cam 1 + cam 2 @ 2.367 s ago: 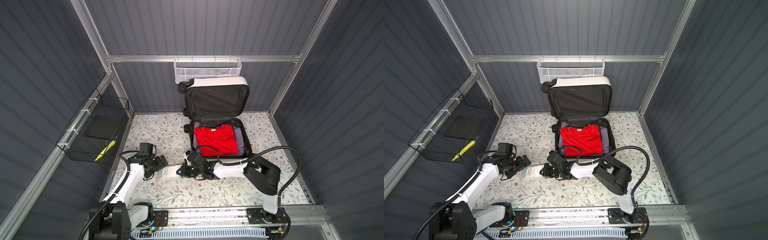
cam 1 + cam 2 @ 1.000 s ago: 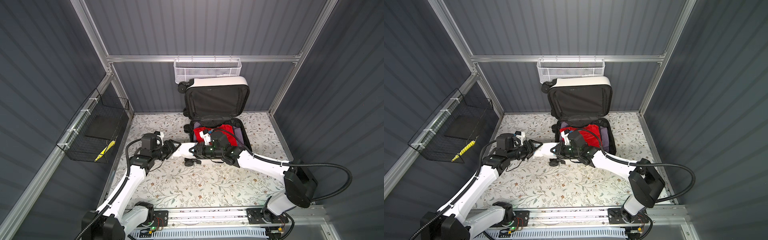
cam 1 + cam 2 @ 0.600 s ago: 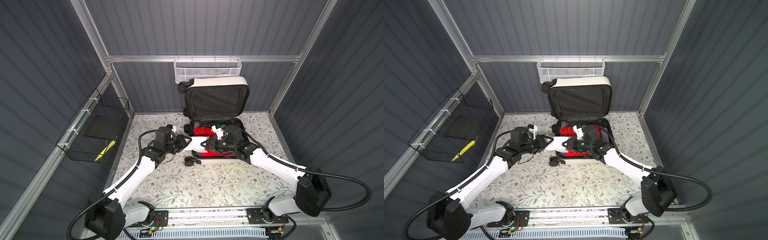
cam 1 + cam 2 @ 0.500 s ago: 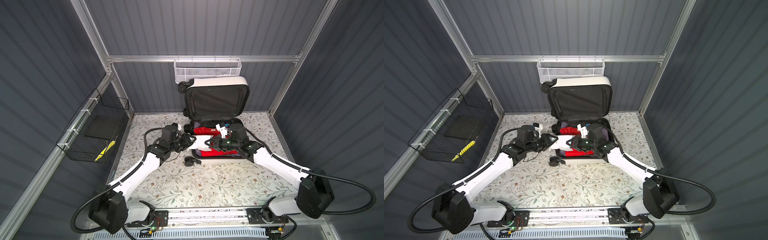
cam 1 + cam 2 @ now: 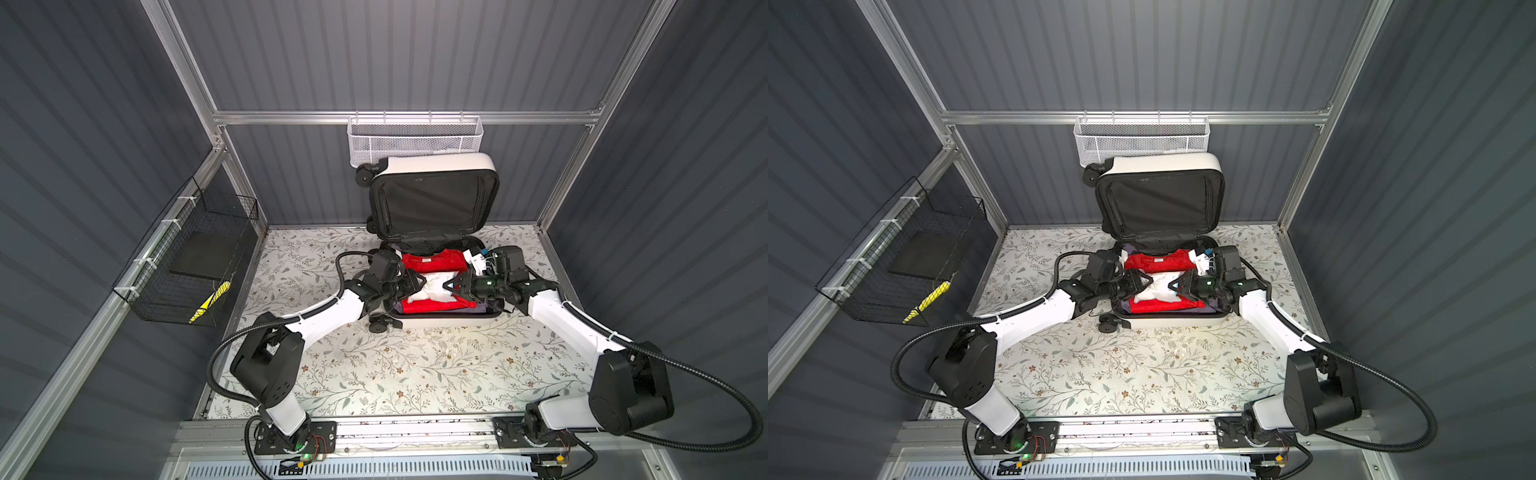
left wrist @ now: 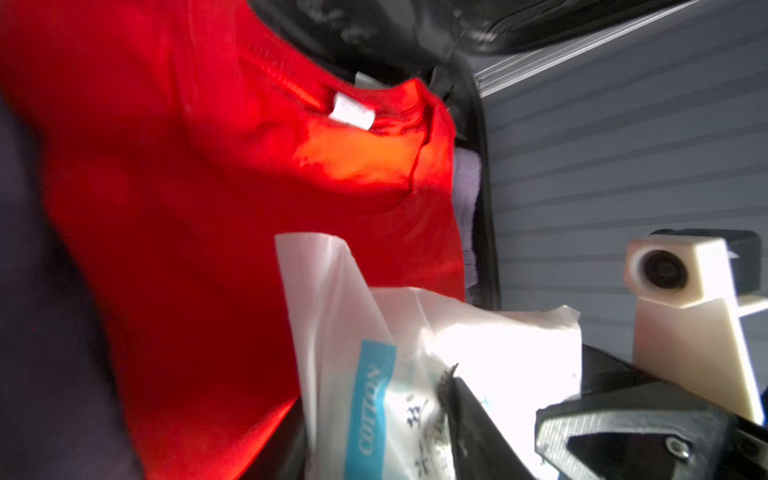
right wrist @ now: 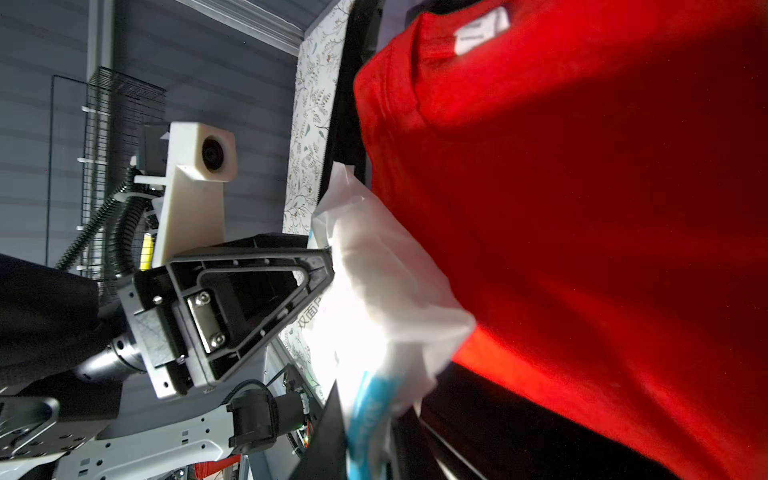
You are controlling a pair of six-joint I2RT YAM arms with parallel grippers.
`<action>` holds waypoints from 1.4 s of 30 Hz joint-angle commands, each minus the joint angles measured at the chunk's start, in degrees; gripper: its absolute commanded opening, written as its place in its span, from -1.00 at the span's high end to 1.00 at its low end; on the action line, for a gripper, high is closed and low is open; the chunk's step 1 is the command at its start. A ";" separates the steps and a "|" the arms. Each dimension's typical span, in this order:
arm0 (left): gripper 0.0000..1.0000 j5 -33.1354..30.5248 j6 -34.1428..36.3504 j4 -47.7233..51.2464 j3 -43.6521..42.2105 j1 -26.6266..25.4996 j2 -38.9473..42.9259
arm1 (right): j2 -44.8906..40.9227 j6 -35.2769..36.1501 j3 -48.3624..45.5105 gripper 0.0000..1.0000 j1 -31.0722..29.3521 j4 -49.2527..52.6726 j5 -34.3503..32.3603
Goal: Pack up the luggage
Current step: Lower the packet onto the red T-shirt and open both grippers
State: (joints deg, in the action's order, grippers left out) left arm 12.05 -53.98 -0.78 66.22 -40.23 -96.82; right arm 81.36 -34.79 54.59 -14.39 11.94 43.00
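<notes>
Beyond the bare floral bench, both arms reach into the open base of the luggage. The left claw and the right claw each pinch an opposite end of a white plastic packet, the right narrowly and the left at a middling gap. A blue strip on the packet reads "COTTON". The black Chinese characters beside it are too blurred to read. The packet sits over a folded red T-shirt, whose white neck label is illegible. The T-shirt lies on a purple garment. The luggage is at the bench's far middle, its length running side to side and its wheels toward the left arm. Its black-lined lid stands up against the back wall, under a white mesh basket.
</notes>
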 commanded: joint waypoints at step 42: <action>-0.99 1.38 0.49 -4.66 0.25 -2.92 -2.49 | 1.15 -2.34 -4.84 0.16 -1.26 -3.42 -4.06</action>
State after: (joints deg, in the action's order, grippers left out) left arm 12.73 -52.36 -3.14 67.66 -43.09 -98.41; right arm 82.00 -36.60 50.61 -15.90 10.26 40.29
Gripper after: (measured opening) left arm 0.997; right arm 0.420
